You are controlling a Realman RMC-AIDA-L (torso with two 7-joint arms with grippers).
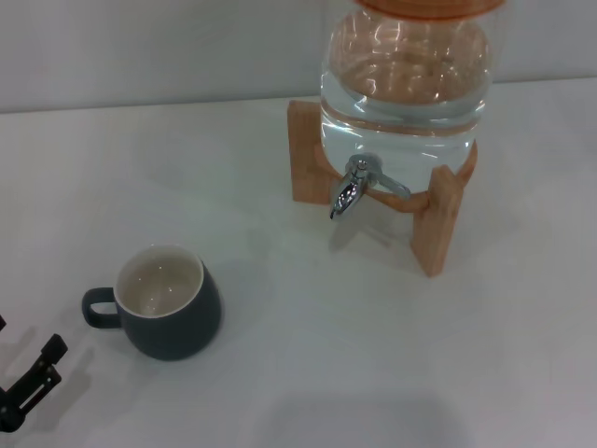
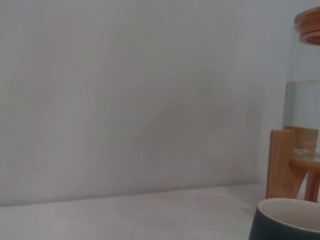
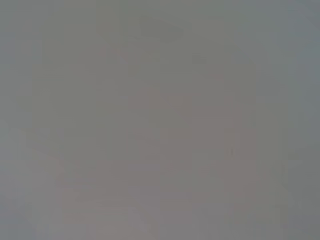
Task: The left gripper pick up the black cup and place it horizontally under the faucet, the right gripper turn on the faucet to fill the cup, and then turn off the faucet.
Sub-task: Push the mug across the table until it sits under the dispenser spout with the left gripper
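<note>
Head view crops the left pincer (image 1: 28, 387) (grip state unclear) beside the upright black cup (image 1: 168, 303).

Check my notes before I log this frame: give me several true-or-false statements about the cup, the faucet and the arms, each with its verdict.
1. The black cup stands upright on the table. True.
2. The cup sits directly under the faucet. False: it stands apart, nearer the robot and to its left.
3. The left gripper holds the cup's handle. False: it is near the handle but not touching it.
4. The water jar rests on a wooden stand. True.
5. The right gripper is on the faucet lever. False: it is not in view.
</note>
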